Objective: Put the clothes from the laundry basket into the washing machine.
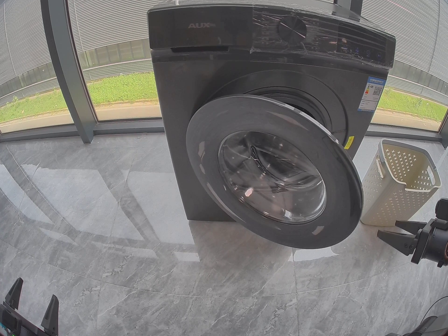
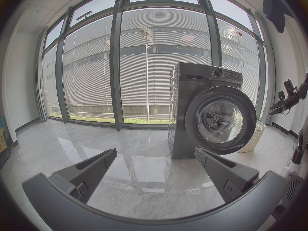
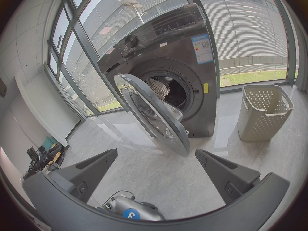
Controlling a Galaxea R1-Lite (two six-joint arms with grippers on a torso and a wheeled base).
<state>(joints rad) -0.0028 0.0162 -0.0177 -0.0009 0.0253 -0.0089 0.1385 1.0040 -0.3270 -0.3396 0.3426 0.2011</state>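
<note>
Both grippers were seen spread wide with nothing held: the left gripper (image 1: pixel 36 291) was parked low, well short of the dark grey front-loading washing machine (image 1: pixel 261 117), and the right gripper (image 1: pixel 388 228) was held near the cream perforated plastic laundry basket (image 1: pixel 401 183), which stood just beyond its fingertips and beside the machine. The basket's upper inner walls were seen bare, but its bottom was hidden by the rim, so it could not be told whether clothes lay there. Something dark was glimpsed in the drum (image 3: pixel 170 92), and it could not be identified. The round glass-fronted door (image 1: pixel 273 173) was swung out between the left fingers and the drum mouth, so loading would probably be blocked from that side; only from the right fingers was the opening seen unobstructed. The light basket could be tipped or dragged if a fingertip caught in a perforation or a handle slot. The door could be struck and swung shut by a carried garment or by the arm, and cloth could be dropped on the glossy grey marble-patterned floor (image 1: pixel 116 211) if it was pinched by a thin fold. Tall dark-framed windows (image 1: pixel 65 71) were seen behind the machine, well beyond both sets of fingers.
</note>
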